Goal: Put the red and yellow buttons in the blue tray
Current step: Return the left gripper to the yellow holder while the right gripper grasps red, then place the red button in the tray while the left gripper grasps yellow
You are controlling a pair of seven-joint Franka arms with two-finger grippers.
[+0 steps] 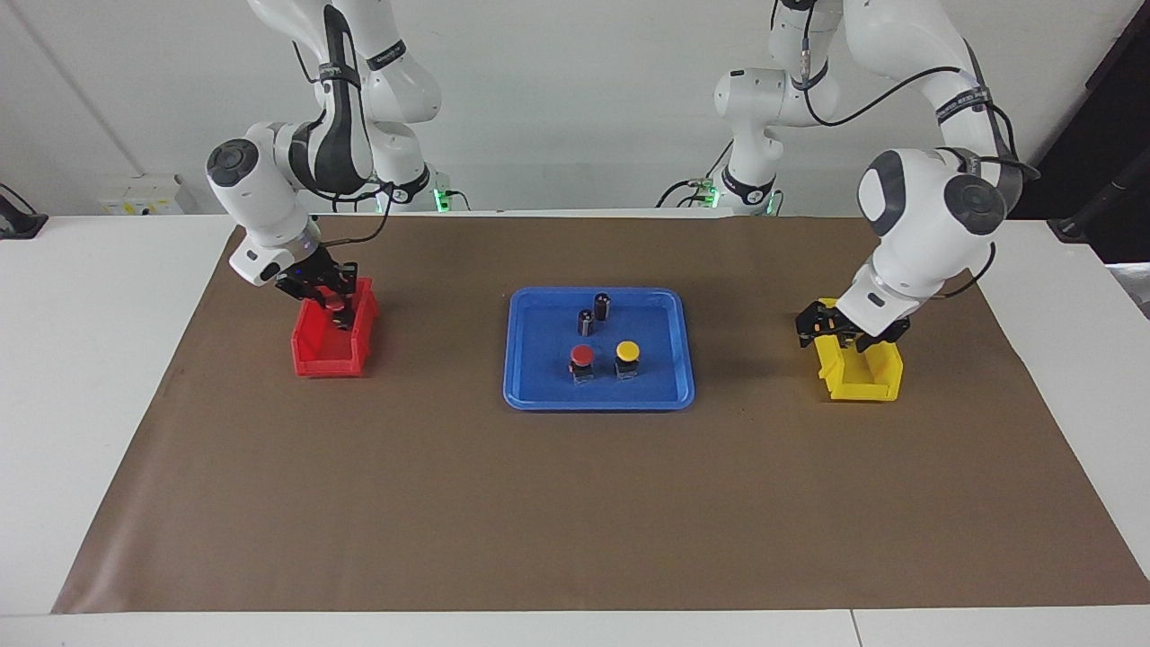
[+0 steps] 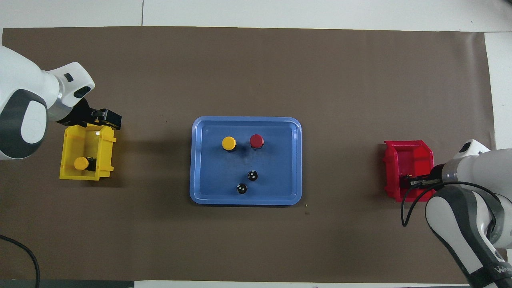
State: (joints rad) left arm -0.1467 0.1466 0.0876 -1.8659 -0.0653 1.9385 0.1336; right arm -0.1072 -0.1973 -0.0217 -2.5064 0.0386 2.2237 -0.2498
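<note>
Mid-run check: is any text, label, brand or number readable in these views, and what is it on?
"WAN": white letters on the right arm's black band in the overhead view, cut off by the frame edge.
White lettering on the right arm's upper band and the left arm's band in the facing view: too small to read.
Blue tray: no markings seen.

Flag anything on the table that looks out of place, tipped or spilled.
Nothing spilled or tipped. Only oddity: two dark capless cylinders stand in the blue tray beside the red button and yellow button.

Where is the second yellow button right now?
The second yellow button sits inside the yellow bin at the left arm's end, at the bin's end nearer the robots.
</note>
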